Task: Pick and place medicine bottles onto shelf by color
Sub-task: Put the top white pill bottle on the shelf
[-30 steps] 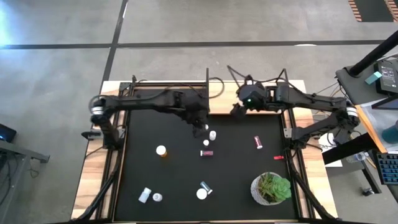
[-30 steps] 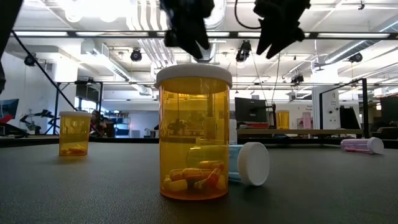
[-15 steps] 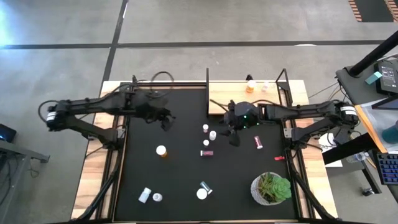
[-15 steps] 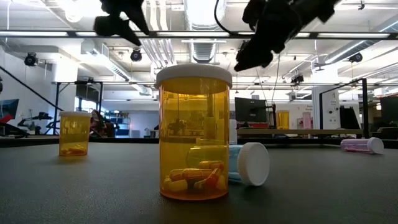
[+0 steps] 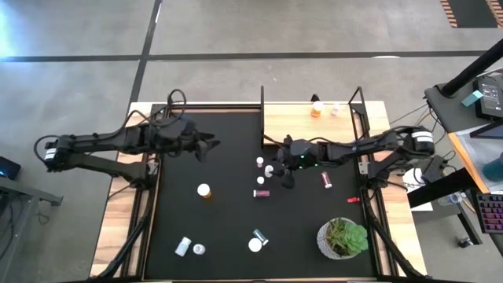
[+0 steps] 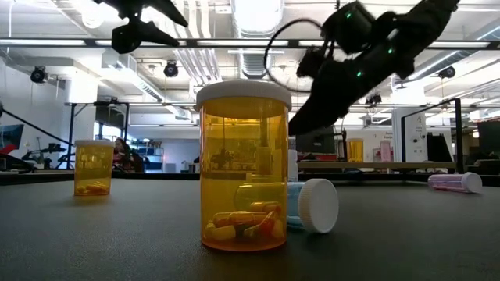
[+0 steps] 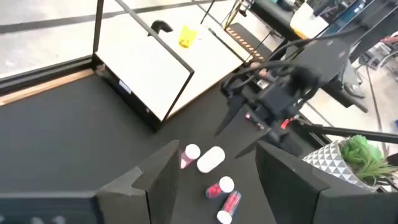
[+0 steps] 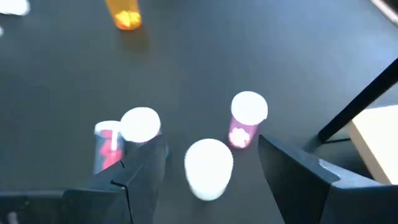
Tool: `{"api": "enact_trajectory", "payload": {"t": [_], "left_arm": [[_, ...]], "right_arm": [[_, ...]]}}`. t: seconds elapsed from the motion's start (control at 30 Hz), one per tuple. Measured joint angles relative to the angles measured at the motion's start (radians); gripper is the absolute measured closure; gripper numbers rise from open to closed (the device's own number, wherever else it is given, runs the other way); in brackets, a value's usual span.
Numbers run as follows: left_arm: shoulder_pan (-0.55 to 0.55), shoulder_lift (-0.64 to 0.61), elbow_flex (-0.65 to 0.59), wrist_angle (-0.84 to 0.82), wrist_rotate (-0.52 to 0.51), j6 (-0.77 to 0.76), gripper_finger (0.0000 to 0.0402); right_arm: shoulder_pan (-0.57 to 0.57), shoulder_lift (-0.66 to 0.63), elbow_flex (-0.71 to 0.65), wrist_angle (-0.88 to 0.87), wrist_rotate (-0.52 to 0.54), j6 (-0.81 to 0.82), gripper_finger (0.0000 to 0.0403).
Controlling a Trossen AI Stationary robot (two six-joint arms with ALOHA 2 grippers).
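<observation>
The medicine bottles [image 5: 264, 171] cluster mid-counter, at seven o'clock from the shelf [image 5: 310, 126], where two already stand. The right claw [image 5: 285, 178], fingers spread and empty, hovers beside them; next it must descend and straddle one. The left claw [image 5: 211, 147] waits spread.

Mat [image 5: 228, 220] centre crowded: four small bottles clustered — white bottle [image 5: 269, 170], pink bottle [image 5: 259, 162], another [image 5: 260, 181], maroon one lying [image 5: 262, 192] — gaps between narrow. Right gripper [image 5: 284, 174] hangs right beside cluster, fingers spread, blocking approach from right. Shelf post [image 5: 262, 114] stands just behind. Left gripper [image 5: 206, 147] open over bare mat far left; orange bottle [image 5: 204, 191] alone, clear all round. Plant [image 5: 343, 237] blocks near right corner.
</observation>
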Motion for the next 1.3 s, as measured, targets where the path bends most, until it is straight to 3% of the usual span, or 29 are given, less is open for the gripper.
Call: {"api": "enact_trajectory", "payload": {"t": [0.33,0.63,0.97,1.13,1.3], "left_arm": [[0.0,-0.046,0.0,-0.007,0.0,0.027,0.0212],[0.0,-0.062,0.0,-0.006,-0.005,0.03,0.0212],[0.0,-0.055,0.0,-0.005,-0.024,0.029,0.0212],[0.0,-0.052,0.0,-0.005,-0.025,0.028,0.0212],[0.001,-0.05,0.0,-0.003,-0.026,0.025,0.0212]], "right_arm": [[0.0,0.097,0.025,0.02,0.006,0.011,0.0158],[0.0,0.147,0.025,0.038,0.006,0.139,0.0161],[0.002,0.151,0.024,0.037,0.006,0.14,0.0254],[0.002,0.109,0.034,-0.05,-0.005,0.174,0.0279],[-0.008,-0.031,0.067,-0.23,0.012,0.129,0.0263]]}}
